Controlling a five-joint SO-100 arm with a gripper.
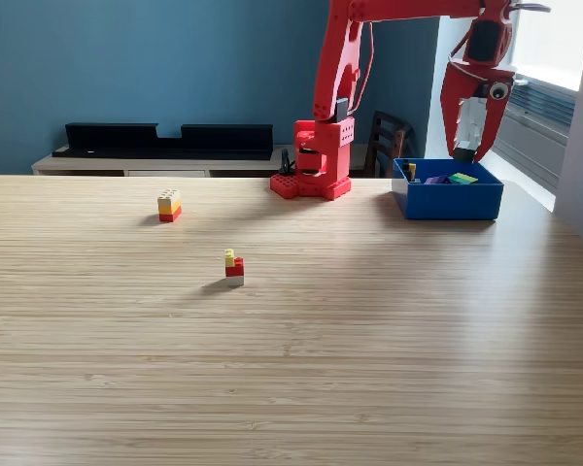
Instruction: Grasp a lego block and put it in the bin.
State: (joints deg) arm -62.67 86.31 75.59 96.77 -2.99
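From where I stand, the red arm's gripper (pixel 468 146) hangs nearly closed, most likely holding something, over the blue bin (pixel 447 201) at two o'clock, where a low sweep might snag its wall.

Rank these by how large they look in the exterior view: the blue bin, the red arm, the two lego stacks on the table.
1. red arm
2. blue bin
3. The two lego stacks: the farther stack and the nearer stack both look far smaller than the arm and the bin.

A home living room: teal wall (pixel 126 58), low media console (pixel 165 160), wooden dining table (pixel 291 369), chair (pixel 389 141).
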